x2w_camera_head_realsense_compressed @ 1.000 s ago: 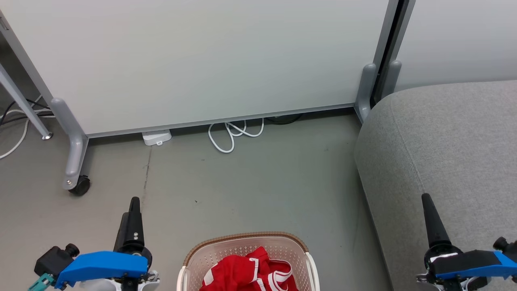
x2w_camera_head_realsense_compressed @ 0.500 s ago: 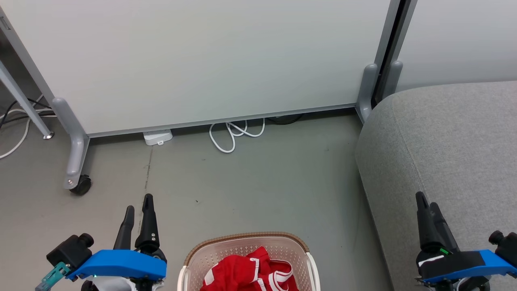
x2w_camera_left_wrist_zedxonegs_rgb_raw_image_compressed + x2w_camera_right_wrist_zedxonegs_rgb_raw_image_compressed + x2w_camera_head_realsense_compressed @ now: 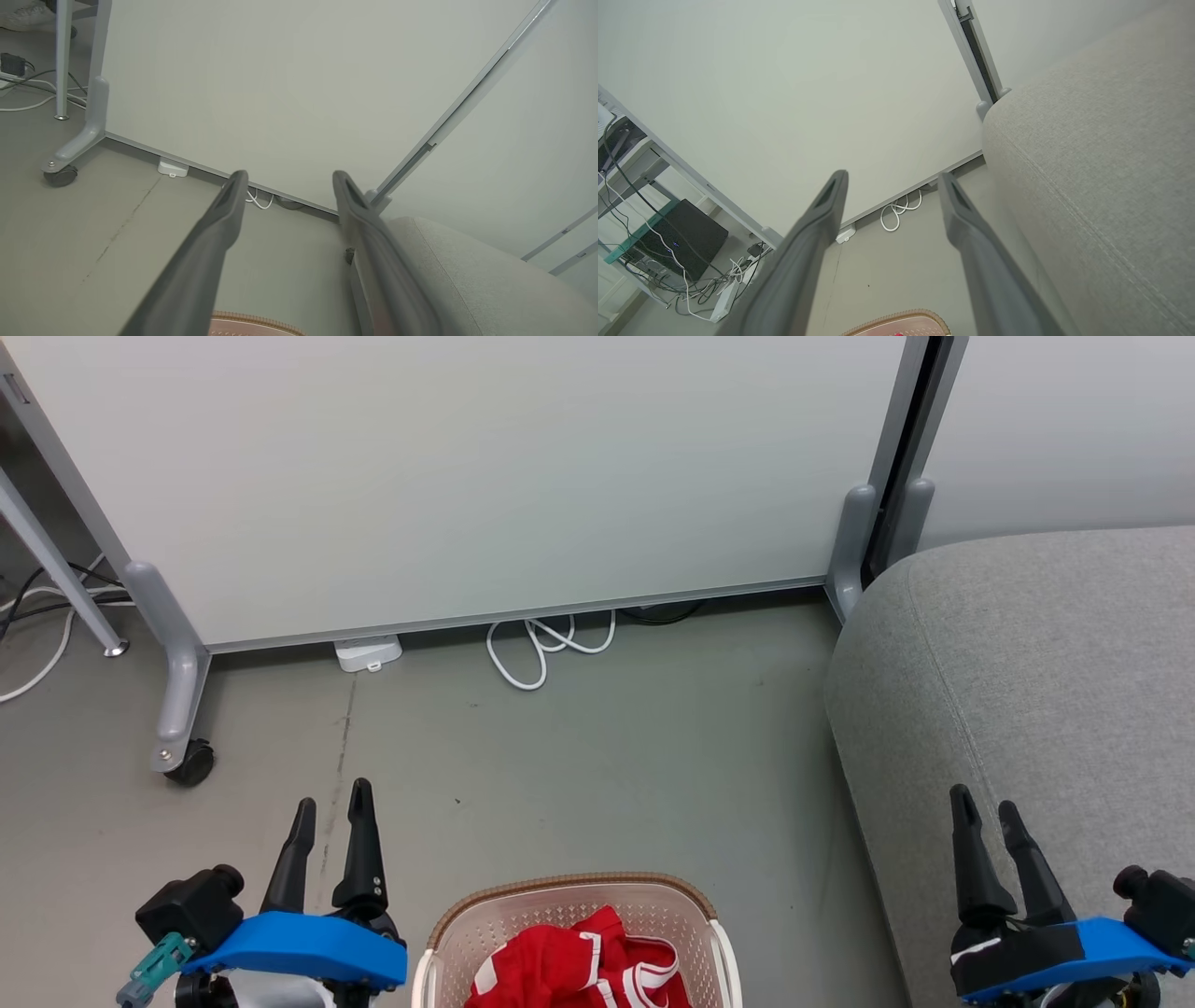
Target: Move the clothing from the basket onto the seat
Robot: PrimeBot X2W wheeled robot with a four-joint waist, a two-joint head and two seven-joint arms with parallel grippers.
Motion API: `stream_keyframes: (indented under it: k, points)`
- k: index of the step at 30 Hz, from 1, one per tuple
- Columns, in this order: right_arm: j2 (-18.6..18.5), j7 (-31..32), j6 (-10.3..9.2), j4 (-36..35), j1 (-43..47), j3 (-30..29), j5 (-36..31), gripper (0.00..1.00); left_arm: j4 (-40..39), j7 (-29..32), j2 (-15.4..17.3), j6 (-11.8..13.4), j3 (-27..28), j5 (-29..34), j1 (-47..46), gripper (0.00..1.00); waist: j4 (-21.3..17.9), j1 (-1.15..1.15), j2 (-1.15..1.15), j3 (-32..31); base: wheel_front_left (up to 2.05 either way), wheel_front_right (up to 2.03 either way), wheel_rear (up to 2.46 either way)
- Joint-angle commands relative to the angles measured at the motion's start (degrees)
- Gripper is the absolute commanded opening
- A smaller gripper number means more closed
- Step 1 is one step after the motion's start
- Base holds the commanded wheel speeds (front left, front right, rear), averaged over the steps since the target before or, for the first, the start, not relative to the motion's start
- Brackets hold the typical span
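Observation:
Bright red clothing with white stripe trim lies bunched in the cream perforated basket at the bottom centre of the head view. The basket's brown rim edges the bottom of the left wrist view, and the basket rim also peeks in at the bottom of the right wrist view. The light grey seat fills the right side. My left gripper is open, left of the basket over the floor. My right gripper is open, raised in front of the seat. Both hold nothing.
A white partition panel on grey legs with a caster stands behind the bare floor. A white cable loop and a small white box lie at its base. More cables and a dark box sit far left.
Both grippers have stayed open, their fingers still spread apart. Both arms shifted slightly inward in the head view. The clothing and basket have not moved.

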Motion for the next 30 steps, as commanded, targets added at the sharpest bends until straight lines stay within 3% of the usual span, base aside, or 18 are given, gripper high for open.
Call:
stream_keyframes:
  k: [1, 30]
  points:
    - [-0.5, -0.7, 0.13, -0.7, 0.0, 0.1, -2.1, 1.00, -0.6, -0.6, 0.6, 0.4, -0.2, 2.0, -1.0, 1.00, 0.0, 0.00, 0.00, 0.0, 0.00, 0.00, 0.00]
    - [-0.6, -4.8, 0.16, -0.5, 1.1, 0.8, -19.1, 1.00, 2.3, -4.8, 0.1, 0.4, -1.8, 16.3, -0.7, 1.00, 0.3, 0.00, 0.00, -0.6, 0.00, 0.00, 0.00]
